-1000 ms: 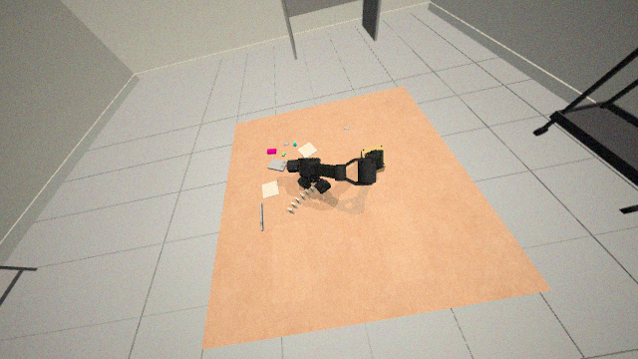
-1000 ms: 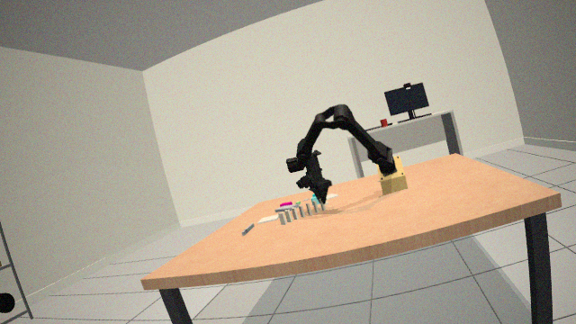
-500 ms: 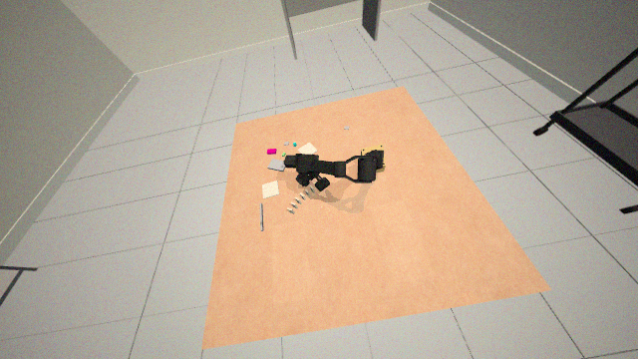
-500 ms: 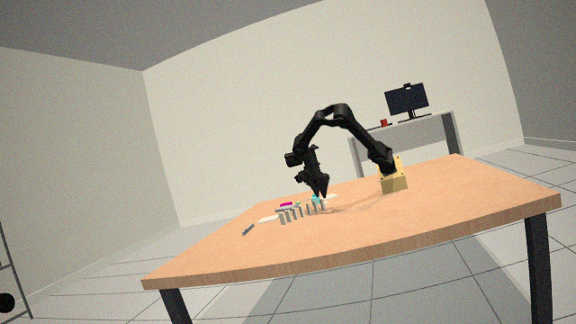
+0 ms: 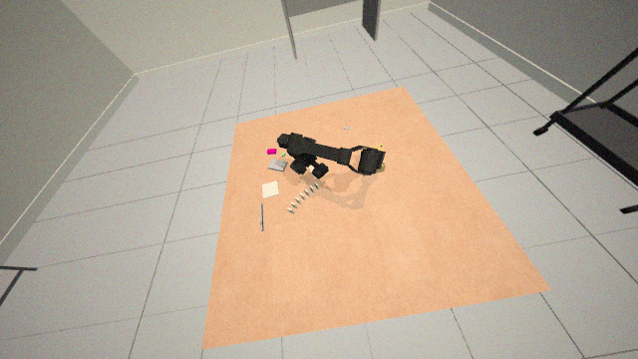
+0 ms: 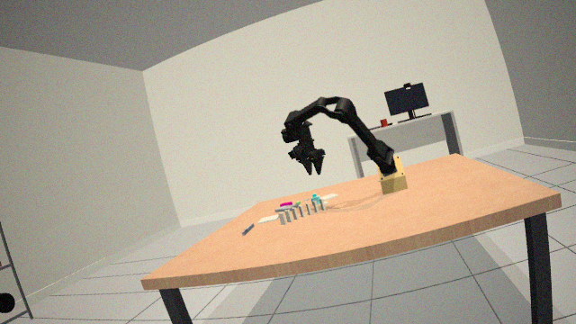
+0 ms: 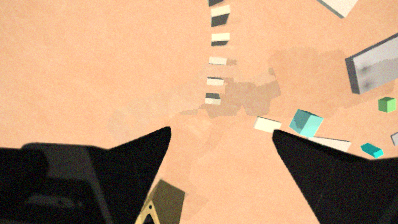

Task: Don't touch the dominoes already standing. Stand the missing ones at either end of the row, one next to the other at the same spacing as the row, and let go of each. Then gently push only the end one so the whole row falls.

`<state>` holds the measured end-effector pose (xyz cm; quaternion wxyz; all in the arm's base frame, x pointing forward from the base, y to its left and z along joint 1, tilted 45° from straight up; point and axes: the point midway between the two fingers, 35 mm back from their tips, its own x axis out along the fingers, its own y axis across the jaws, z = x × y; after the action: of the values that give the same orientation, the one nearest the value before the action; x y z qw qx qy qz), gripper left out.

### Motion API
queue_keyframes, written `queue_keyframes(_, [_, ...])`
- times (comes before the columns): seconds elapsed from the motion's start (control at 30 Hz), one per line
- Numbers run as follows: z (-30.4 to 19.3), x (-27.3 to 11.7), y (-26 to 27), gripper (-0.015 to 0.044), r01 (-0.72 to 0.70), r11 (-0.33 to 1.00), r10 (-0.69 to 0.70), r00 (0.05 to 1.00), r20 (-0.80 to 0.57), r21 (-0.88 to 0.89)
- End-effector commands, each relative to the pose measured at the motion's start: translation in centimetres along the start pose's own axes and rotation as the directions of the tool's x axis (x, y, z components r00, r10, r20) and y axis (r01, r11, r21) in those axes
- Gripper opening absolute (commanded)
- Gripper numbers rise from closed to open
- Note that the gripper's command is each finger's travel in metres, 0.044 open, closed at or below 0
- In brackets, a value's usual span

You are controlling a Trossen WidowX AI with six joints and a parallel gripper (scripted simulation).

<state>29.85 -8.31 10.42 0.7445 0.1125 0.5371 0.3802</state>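
Gripper (image 5: 314, 172) (image 6: 315, 174) (image 7: 220, 132) spread wide, nothing between the fingers, raised above the tabletop (image 5: 379, 239) (image 6: 405, 220) (image 7: 100, 75) and pointing down. Row of dominoes (image 5: 303, 195) (image 6: 301, 211) (image 7: 218, 61) stands upright on the tabletop in a gentle curve, spaced apart, no contact with the gripper. Wrist view: row runs from the top edge down toward the gap between the fingertips, its near end just beyond them. One loose cream block (image 7: 267, 124) sits off to the side of the row's near end, by the right-hand fingertip in that view, apart from the row. Teal block (image 6: 315, 198) (image 7: 306, 123) just beside it; small green block (image 7: 386, 104) and grey box (image 5: 277, 165) (image 7: 375, 64) farther out. Pink block (image 5: 271, 151) (image 6: 286, 204) near the grey box. Cream square (image 5: 270, 189) (image 6: 268, 219) lies flat beside the row, dark slim bar (image 5: 261, 217) (image 6: 247, 229) near its far end. Arm base block (image 6: 394, 184) well apart from the row.
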Motion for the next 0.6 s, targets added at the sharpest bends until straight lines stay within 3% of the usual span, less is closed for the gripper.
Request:
queue_keyframes(0.0, [-0.9,1.2,-2.3,0.044,0.001,0.971,-0.001,1.0,-0.003,-0.241])
queue_keyframes(0.13, [-2.3,3.3,-5.1,0.044,0.0,0.814,-0.002,1.0,-0.002,-0.581])
queue_keyframes(0.3, [-4.3,6.0,-8.2,0.044,0.001,0.461,-0.003,1.0,-0.001,-0.888])
queue_keyframes(0.43, [-5.2,7.3,-9.4,0.044,0.0,0.27,-0.002,1.0,0.0,-0.963])
queue_keyframes(0.57, [-5.3,7.4,-9.6,0.044,0.0,0.243,-0.002,1.0,0.0,-0.97])
